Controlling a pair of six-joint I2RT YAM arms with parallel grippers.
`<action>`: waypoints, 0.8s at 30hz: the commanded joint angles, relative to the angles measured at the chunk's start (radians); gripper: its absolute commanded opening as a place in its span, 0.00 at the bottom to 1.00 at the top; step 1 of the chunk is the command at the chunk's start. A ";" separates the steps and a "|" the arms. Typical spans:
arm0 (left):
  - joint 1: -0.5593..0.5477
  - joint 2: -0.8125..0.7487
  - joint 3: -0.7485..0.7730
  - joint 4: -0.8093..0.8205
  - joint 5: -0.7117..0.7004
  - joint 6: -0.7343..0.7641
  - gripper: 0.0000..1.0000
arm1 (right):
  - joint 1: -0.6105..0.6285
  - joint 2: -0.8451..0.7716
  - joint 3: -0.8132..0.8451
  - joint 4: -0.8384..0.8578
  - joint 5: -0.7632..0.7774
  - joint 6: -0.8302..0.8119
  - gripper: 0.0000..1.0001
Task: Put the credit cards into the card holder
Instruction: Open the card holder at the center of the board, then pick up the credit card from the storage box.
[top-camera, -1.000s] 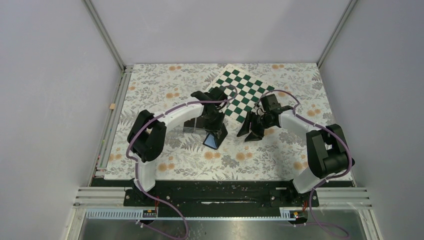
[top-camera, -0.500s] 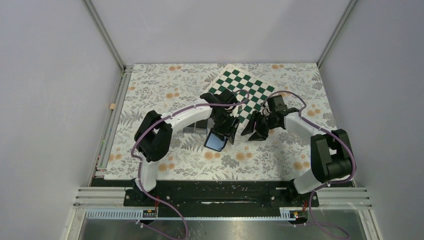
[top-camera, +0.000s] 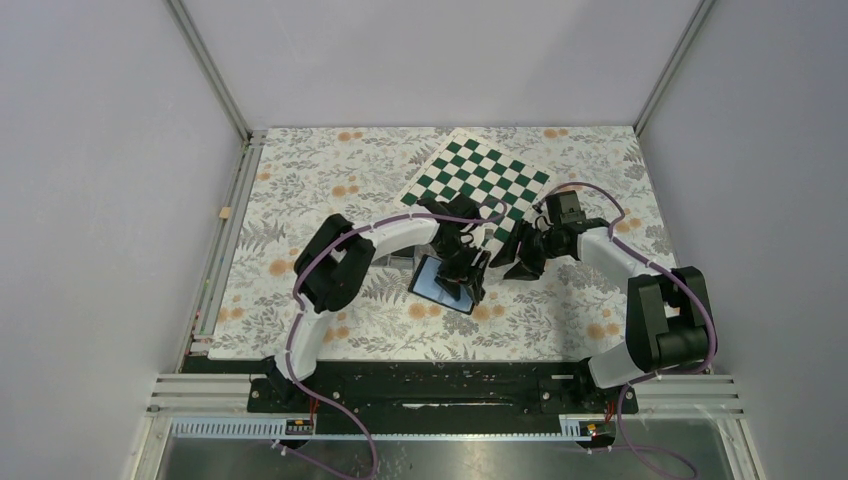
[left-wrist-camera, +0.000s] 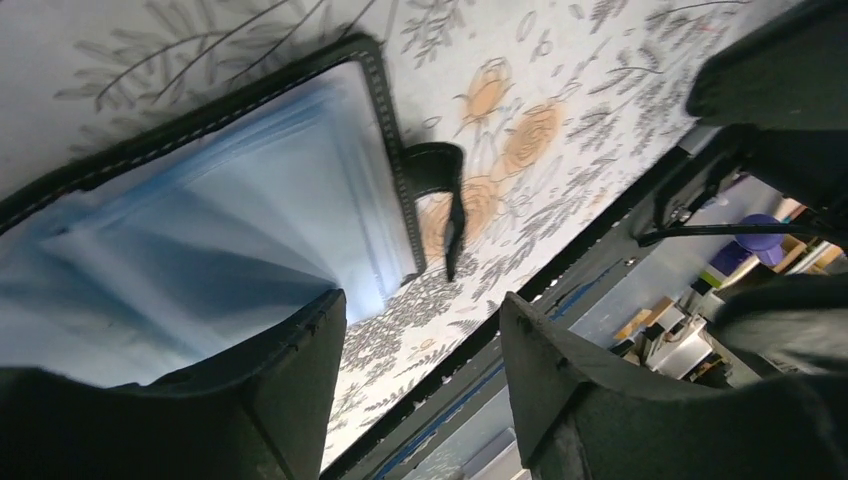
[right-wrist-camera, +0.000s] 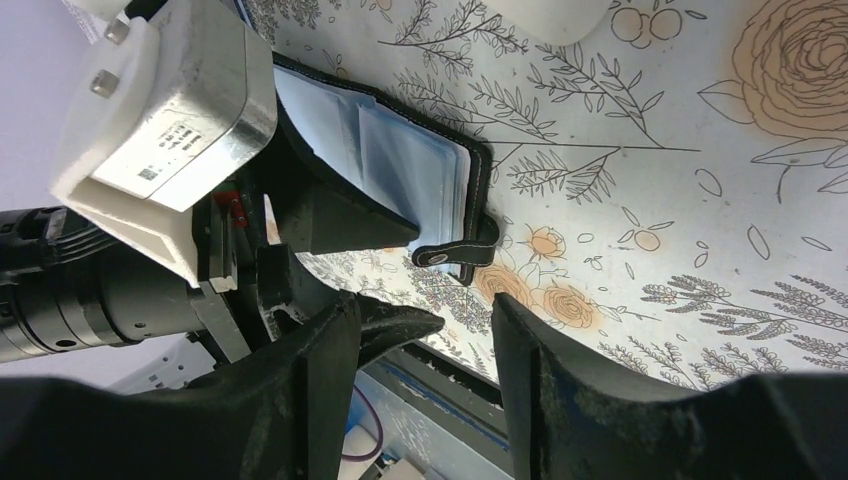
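The card holder (top-camera: 438, 280) lies open on the floral table, its pale blue sleeves facing up (left-wrist-camera: 250, 180) and its snap tab (left-wrist-camera: 440, 190) pointing away from the fold. My left gripper (left-wrist-camera: 420, 312) hovers open just over its edge, one finger (left-wrist-camera: 300, 400) above the sleeves, and grips nothing. My right gripper (right-wrist-camera: 425, 305) stands open a short way to the right, looking at the holder (right-wrist-camera: 400, 150) and the tab (right-wrist-camera: 455, 255). From above, the left gripper (top-camera: 468, 285) and the right gripper (top-camera: 515, 262) sit close together. The credit cards are in the clear box, partly under the left arm.
A green-and-white checkered board (top-camera: 475, 175) lies behind both grippers. A clear plastic box (top-camera: 398, 258) sits partly under the left arm. The table's front edge and black rail (top-camera: 440, 375) run close below the holder.
My left gripper has opened and swung right and down, letting go of the card holder. The holder now lies open on the table. The right gripper has drawn slightly back to the right.
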 joint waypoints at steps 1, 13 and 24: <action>-0.004 -0.002 0.033 0.110 0.111 0.013 0.58 | -0.004 -0.021 0.018 -0.028 -0.048 -0.032 0.58; 0.166 -0.326 -0.272 0.478 0.188 -0.141 0.67 | 0.046 0.059 0.180 -0.128 -0.049 -0.095 0.53; 0.464 -0.522 -0.491 0.520 0.140 -0.157 0.67 | 0.258 0.282 0.484 -0.167 -0.003 -0.048 0.52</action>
